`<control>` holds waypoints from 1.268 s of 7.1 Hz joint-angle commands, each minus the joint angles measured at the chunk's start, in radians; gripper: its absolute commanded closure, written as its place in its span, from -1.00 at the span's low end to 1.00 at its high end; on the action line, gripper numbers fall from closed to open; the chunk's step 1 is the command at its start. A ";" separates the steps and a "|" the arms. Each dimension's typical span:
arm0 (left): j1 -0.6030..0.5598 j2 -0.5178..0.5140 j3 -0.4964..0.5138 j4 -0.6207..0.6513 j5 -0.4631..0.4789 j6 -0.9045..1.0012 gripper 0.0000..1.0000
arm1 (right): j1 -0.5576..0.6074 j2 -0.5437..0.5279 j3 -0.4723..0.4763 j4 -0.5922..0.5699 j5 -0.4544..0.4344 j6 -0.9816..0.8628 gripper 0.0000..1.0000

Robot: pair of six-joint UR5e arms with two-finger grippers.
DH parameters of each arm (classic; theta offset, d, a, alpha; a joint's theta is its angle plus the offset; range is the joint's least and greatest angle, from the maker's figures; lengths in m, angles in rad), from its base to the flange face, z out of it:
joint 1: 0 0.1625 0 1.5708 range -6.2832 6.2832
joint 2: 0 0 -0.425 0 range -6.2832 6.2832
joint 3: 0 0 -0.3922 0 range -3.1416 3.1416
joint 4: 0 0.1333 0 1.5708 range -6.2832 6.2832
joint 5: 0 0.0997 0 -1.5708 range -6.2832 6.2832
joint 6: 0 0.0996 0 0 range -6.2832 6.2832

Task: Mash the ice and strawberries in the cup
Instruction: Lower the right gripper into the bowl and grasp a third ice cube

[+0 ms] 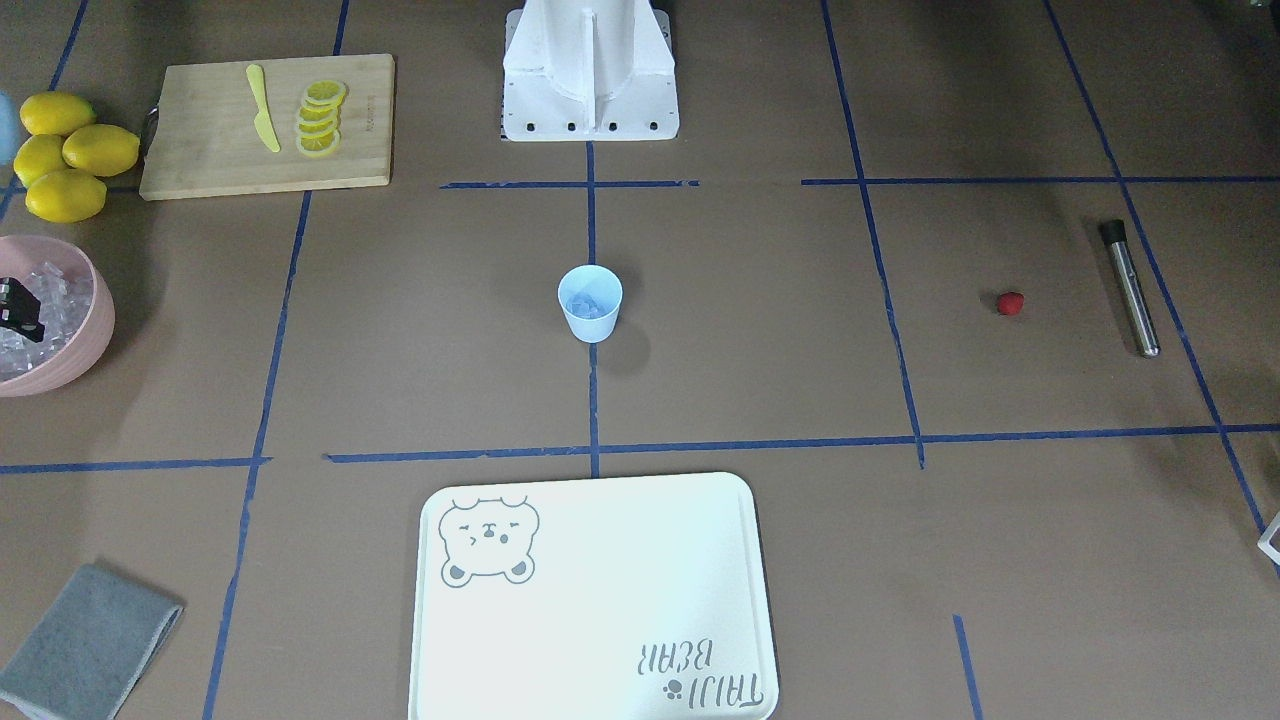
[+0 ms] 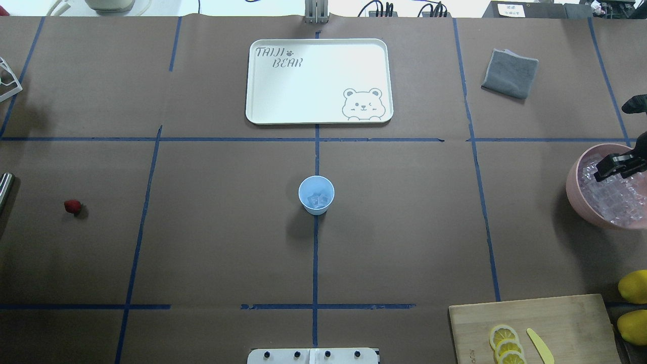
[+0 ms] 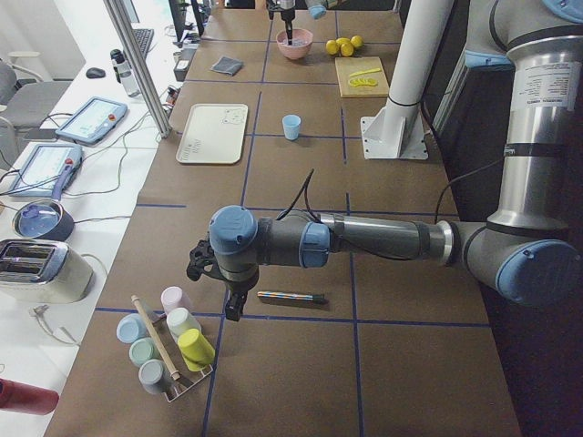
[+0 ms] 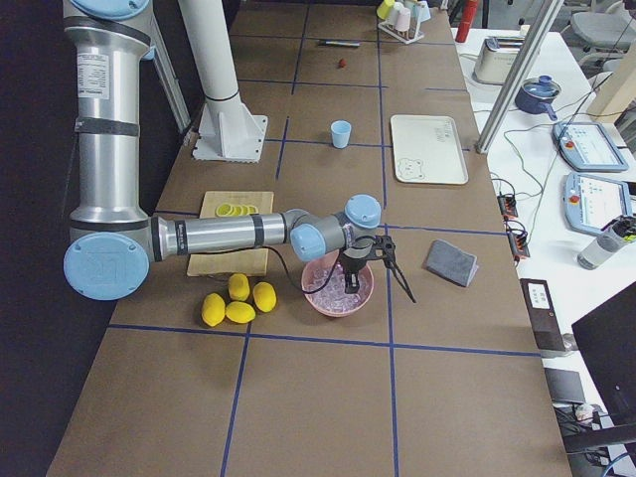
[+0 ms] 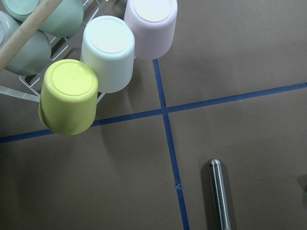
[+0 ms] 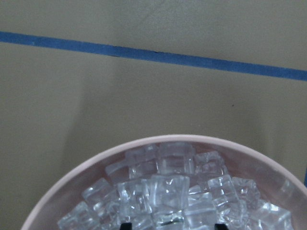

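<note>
Fetching ice (image 2: 616, 202) looks the step in hand — the right gripper (image 2: 604, 172), spread wide, hangs in the pink bowl (image 2: 572, 194) at right; next, pinch a cube for the cup (image 2: 316, 195) mid-table.

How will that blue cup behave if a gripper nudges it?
Probably light: the cup looks like thin plastic with only a few ice cubes inside. It tapers to a narrow base, so a high push may tip it rather than slide.
</note>
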 commanded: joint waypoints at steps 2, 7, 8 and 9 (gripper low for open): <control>0.000 -0.002 -0.001 0.000 0.000 0.000 -1.00 | -0.002 0.001 -0.001 0.000 -0.005 0.000 0.03; 0.000 -0.002 -0.001 0.000 0.000 0.000 -1.00 | 0.026 -0.014 0.079 -0.015 -0.028 -0.026 1.00; 0.000 -0.002 -0.001 0.000 0.000 0.000 -1.00 | 0.049 -0.025 0.135 -0.050 -0.023 -0.026 1.00; 0.000 -0.002 -0.001 0.000 0.000 0.000 -1.00 | 0.052 -0.013 0.223 -0.151 -0.023 -0.025 1.00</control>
